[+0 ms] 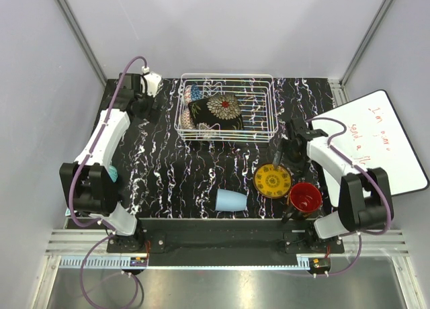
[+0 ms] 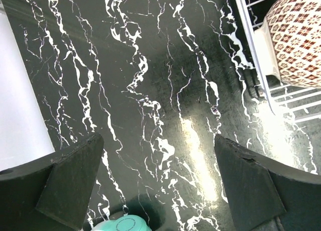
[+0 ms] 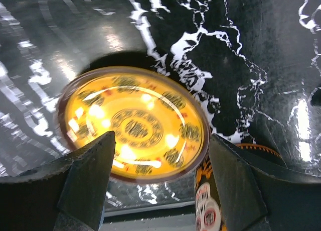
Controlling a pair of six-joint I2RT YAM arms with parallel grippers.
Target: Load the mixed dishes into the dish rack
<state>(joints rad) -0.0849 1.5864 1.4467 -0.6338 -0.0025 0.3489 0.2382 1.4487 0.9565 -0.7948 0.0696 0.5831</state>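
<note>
Two tools, both with fingers apart and nothing clamped.

The left tool (image 1: 144,102) hangs over the table (image 1: 168,168) just left of the rack (image 1: 267,101). Its wrist view shows what the top view cannot: the gap between the fingers (image 2: 75,183) holds only bare marbled table, a teal item (image 2: 125,224) peeks in at the bottom edge, and the beige bowl (image 2: 296,37) shows its brown lattice pattern behind the rack's wire wall. From above, that bowl is a sliver at the rack's near left corner, beside the black plate (image 1: 216,112), which leans among the tines. The blue bowl (image 1: 193,93) sits at the far left of the rack, seen in the top view alone.

On the table, near the front, the cup (image 1: 230,200) lies on its side, in neither wrist view. Right of it lies the yellow plate (image 1: 272,181), flat, and just beside that stands the mug (image 1: 305,197), red inside.

The right tool (image 1: 279,158) is above the plate's far edge. Its wrist view shows the plate's ring ornament and brown rim between the spread fingers (image 3: 93,178), plus the mug's floral outside, hidden from above. Whether the tips touch the plate cannot be told.

At far right a whiteboard (image 1: 376,141) bears red handwriting, only partly readable. No brand or label shows.
</note>
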